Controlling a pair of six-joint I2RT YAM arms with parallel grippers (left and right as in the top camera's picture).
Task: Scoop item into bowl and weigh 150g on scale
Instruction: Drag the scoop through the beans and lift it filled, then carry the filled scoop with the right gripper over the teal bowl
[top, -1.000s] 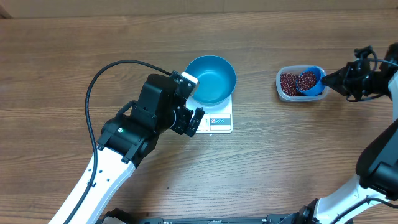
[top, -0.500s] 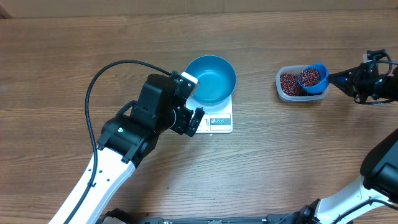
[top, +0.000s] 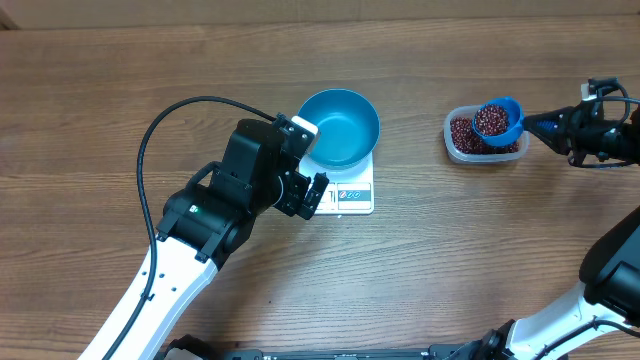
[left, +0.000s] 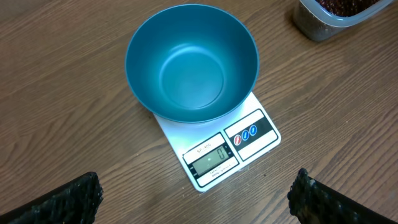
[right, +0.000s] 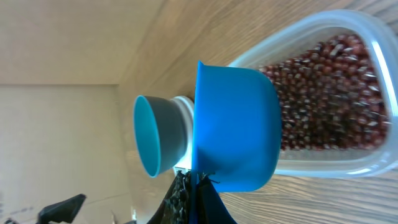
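Scoop (top: 497, 120) has come up since a second ago: it was tipped down into the tub (top: 485, 152), now it sits level over the tub's right half at the upper right of the frame, heaped with beans (top: 490, 119), and the right arm has lifted a little. Left arm hasn't moved. Right fingers (top: 555, 126) are clamped together on the scoop's handle; in the wrist view you see the scoop's underside with the tub behind it. The rest of the beans are still in the tub, a dark red-brown layer across its floor. Bowl (top: 340, 125) is upper centre of the overhead frame, upright on the scale (top: 352, 195), overhanging the plate on the far side, with nothing in it (left wrist view shows clean blue right down to the bottom). Scale display (left: 211, 160) shows a single 0, with its buttons just right of it along the front edge. Left fingers (left: 65, 198) are spread wide apart, holding nothing, parked just left of the scale's front with the camera looking down on the bowl. Tub and scale sit well apart on the wooden surface (top: 450, 260).
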